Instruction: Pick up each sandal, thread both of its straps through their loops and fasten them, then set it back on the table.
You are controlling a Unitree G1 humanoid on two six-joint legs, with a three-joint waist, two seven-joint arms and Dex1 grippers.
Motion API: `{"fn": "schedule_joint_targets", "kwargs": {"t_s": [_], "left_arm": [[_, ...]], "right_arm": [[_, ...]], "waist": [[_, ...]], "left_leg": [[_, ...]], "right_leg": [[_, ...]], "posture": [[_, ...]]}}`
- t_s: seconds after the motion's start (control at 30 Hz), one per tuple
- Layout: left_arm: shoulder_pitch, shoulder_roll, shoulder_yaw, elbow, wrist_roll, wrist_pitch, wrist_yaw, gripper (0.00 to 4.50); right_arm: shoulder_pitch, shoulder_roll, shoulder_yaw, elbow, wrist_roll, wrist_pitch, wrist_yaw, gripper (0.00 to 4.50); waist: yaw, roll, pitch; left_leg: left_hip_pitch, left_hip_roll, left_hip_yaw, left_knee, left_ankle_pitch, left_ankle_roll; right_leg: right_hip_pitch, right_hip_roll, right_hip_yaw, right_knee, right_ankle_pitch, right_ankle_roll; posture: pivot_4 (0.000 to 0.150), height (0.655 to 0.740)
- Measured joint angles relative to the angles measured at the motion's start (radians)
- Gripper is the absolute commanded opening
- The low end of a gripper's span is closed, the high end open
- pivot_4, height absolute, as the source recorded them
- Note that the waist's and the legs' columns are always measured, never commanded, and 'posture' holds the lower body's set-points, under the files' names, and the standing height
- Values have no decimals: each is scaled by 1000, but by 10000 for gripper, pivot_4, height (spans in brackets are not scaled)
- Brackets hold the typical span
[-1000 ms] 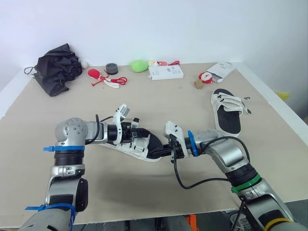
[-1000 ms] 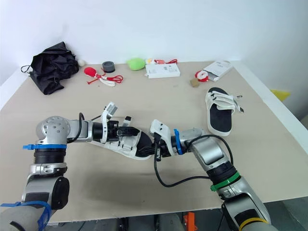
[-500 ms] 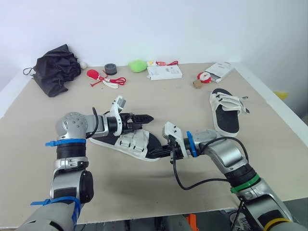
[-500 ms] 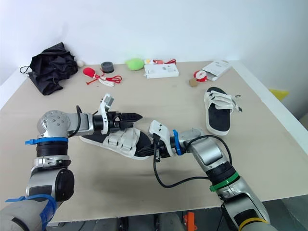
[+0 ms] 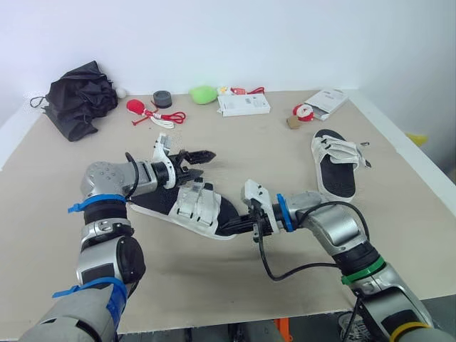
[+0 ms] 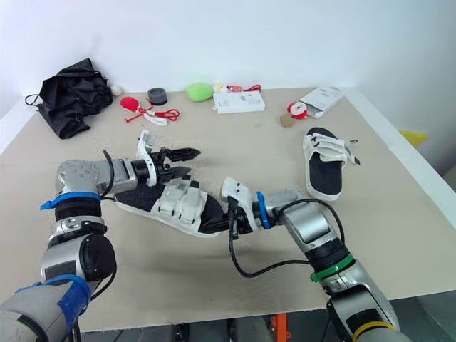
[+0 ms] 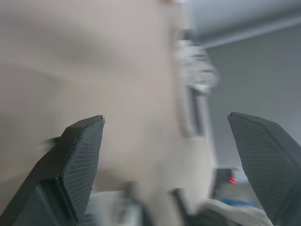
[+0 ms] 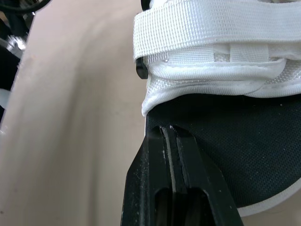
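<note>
A beige table (image 5: 278,167) is standing against a plain white wall (image 5: 299,35), and the work is lying on its near half. The near sandal (image 5: 164,206) is resting flat on the table. Its long axis is running diagonally, from my left and slightly farther out toward my right and nearer. Its two white straps (image 5: 198,204) are lying across the footbed closer to the right-hand end, so the long bare black part is pointing toward my left arm.

My right gripper (image 5: 251,226) is sitting at the right-hand end of this sandal, reaching in along its long axis. Its fingers (image 8: 155,179) are pressing together with no gap, tips over the black footbed just short of the nearer strap. I cannot tell whether any material is caught between them.

My left gripper (image 5: 206,158) is hovering just beyond the far side of the sandal, apart from it, pointing toward my right. Its fingers are spreading wide and holding nothing.

The second sandal (image 5: 336,167) is lying on the right side of the table, well apart from both grippers, with its long axis running near to far and its straps at the far end. A black bundle (image 5: 80,100), a grey roll (image 5: 162,98), a green object (image 5: 204,94) and a white box (image 5: 244,105) are sitting along the far edge.
</note>
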Motion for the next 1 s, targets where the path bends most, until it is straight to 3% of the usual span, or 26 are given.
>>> {"fn": "schedule_joint_targets", "kwargs": {"t_s": [0.07,0.27,0.47,0.53,0.7,1.0], "left_arm": [[29,48,-68,-92,-6,-46,-113,43325],[263,209,-276,-332,99,-388,-479,43325],[429,354,-352,-462,158,-633,-744,43325],[501,446,-358,-459,214,-777,-866,43325],[539,527,-413,-359,352,-1067,-1046,43325],[542,537,-476,-293,414,-1212,-1169,43325]], "right_arm": [[-4,-2,-29,0,26,25,-3,0],[-14,-12,-170,-57,131,96,-32,0],[28,-20,-290,-221,254,166,-103,0],[104,-61,-379,-338,321,196,-137,0],[221,-86,-518,-514,442,216,-222,0],[369,-88,-592,-635,572,230,-410,0]], "waist": [[0,0,0],[3,-1,1],[4,-2,2],[5,-1,2],[8,-1,2],[4,-2,2]], "left_leg": [[-7,0,1,0,1,-1],[-8,-1,1,-10,2,-5],[-8,-1,0,-12,0,-5],[-8,-1,0,-12,-1,-4],[-8,-1,0,-12,-1,-4],[-8,0,0,-12,-1,-3]], "right_leg": [[-8,0,1,0,1,-1],[-12,-1,2,0,0,-11],[-12,0,0,0,-6,-9],[-12,-1,0,-1,-8,-8],[-11,-1,-1,-2,-8,-7],[-11,0,-1,-2,-9,-5]], "posture": [[1500,7400],[1500,7400],[1500,7400],[1500,7400],[1500,7400],[1500,7400]]}}
